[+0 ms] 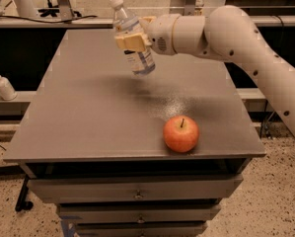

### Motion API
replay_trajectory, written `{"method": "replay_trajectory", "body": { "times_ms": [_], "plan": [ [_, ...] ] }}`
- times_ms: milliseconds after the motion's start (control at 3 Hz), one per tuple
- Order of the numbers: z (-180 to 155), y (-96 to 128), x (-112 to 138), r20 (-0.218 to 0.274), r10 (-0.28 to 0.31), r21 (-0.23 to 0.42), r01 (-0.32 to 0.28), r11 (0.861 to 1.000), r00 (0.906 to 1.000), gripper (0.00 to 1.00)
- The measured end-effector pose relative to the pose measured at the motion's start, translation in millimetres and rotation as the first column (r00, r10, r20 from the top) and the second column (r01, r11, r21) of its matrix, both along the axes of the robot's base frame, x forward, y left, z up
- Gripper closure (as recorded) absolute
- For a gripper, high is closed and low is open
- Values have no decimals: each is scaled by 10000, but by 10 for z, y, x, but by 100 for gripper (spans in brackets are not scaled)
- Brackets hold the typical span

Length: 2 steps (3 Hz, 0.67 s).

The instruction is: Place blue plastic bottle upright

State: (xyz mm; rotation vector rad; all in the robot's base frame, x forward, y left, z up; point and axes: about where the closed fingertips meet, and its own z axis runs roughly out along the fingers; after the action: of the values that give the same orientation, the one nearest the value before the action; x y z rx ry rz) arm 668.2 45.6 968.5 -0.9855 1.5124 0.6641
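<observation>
The blue plastic bottle (132, 38) is a small clear bluish bottle with a white cap and a white label. It hangs in the air over the back middle of the grey table (83, 117), tilted with its cap up and to the left. My gripper (131, 39) is shut on the bottle around its middle, reaching in from the right on a white arm (226, 33). The bottle's base is above the tabletop, not touching it.
A red apple (181, 133) sits on the table near the front right edge. A white pump-dispenser bottle (2, 85) stands on a lower shelf to the left of the table. Drawers lie below the tabletop.
</observation>
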Motion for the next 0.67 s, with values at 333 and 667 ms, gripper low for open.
{"method": "replay_trajectory", "body": {
  "times_ms": [333,667],
  "plan": [
    [-2,42,-19,719,303,-428,-273,9987,9969,100],
    [-7,7,-59,733,372,-43,-370,9993,9966,100]
  ]
}}
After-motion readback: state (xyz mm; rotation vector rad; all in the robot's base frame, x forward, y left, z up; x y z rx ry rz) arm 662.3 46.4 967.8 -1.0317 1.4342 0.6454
